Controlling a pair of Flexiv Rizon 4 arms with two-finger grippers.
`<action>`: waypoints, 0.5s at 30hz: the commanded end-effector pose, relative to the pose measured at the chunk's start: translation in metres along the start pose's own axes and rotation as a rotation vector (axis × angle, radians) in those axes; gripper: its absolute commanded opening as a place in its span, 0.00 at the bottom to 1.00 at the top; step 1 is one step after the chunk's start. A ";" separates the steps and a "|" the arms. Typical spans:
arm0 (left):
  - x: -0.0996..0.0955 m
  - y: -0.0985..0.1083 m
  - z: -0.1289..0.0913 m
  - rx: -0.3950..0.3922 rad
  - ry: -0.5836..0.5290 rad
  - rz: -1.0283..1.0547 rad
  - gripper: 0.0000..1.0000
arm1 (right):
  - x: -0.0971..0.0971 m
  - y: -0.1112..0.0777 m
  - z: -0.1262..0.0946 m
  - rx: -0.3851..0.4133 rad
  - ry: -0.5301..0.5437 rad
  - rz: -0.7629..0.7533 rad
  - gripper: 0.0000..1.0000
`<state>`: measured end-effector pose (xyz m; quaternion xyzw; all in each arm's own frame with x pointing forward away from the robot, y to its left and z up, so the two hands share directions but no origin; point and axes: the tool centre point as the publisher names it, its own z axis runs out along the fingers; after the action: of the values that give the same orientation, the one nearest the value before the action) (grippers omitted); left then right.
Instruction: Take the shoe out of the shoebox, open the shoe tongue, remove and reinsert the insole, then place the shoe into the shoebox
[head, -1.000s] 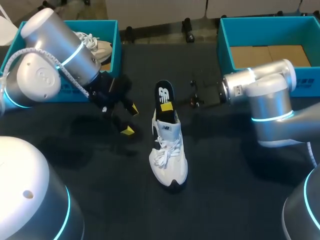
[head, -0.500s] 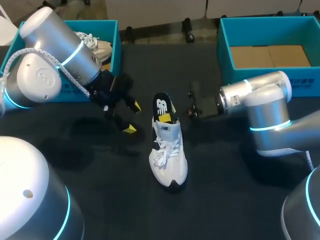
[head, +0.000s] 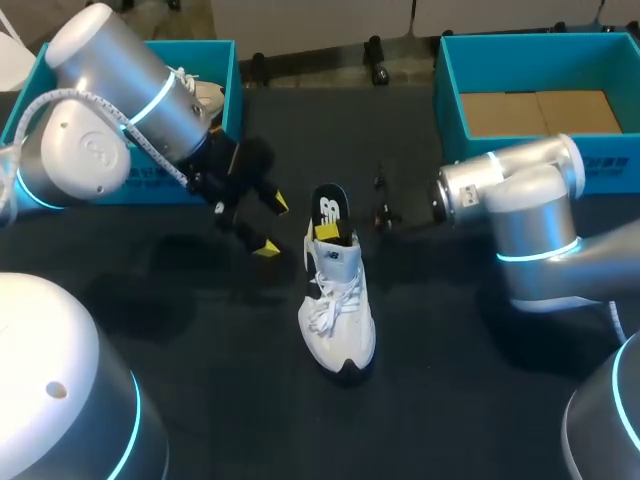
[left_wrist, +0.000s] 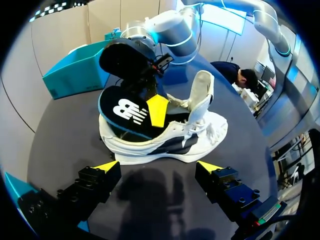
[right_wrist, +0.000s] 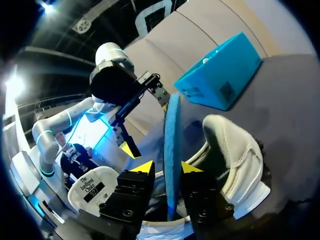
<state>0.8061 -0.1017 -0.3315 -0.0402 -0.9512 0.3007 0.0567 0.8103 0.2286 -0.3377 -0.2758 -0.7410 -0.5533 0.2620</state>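
Observation:
A white shoe (head: 337, 318) lies on the black table, toe toward me, with its tongue (left_wrist: 202, 92) pulled up. The black insole (head: 328, 210) stands on edge in the heel opening, half out of the shoe. My right gripper (head: 334, 233) straddles it from the right; in the right wrist view its fingers stand a little apart at the insole's (right_wrist: 172, 145) thin blue edge, so the right gripper (right_wrist: 166, 168) is open around it. To the left of the shoe's heel my left gripper (head: 273, 226) is wide open and holds nothing; in its own view the left gripper (left_wrist: 157, 167) faces the shoe's (left_wrist: 170, 137) side.
A teal box (head: 229, 95) at the back left holds another white shoe (head: 196, 94). A second teal box (head: 448, 95) at the back right shows only its cardboard floor. My arms' big grey links crowd the left and right sides.
My right gripper has pushed the insole down and toward the shoe's toe, then parted its fingers. My left gripper has shifted slightly to the right, staying open.

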 end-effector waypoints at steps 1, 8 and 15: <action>-0.001 -0.001 -0.001 -0.003 0.002 0.000 1.00 | 0.002 0.011 -0.008 0.023 -0.009 -0.006 0.34; -0.001 -0.001 -0.001 -0.003 0.002 0.000 1.00 | -0.006 0.021 -0.016 0.038 -0.014 -0.023 0.31; -0.001 -0.001 -0.001 -0.003 0.002 0.000 1.00 | -0.012 0.018 -0.014 0.057 0.003 -0.012 0.00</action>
<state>0.8068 -0.1023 -0.3306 -0.0401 -0.9516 0.2991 0.0575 0.8294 0.2156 -0.3267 -0.2652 -0.7561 -0.5381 0.2616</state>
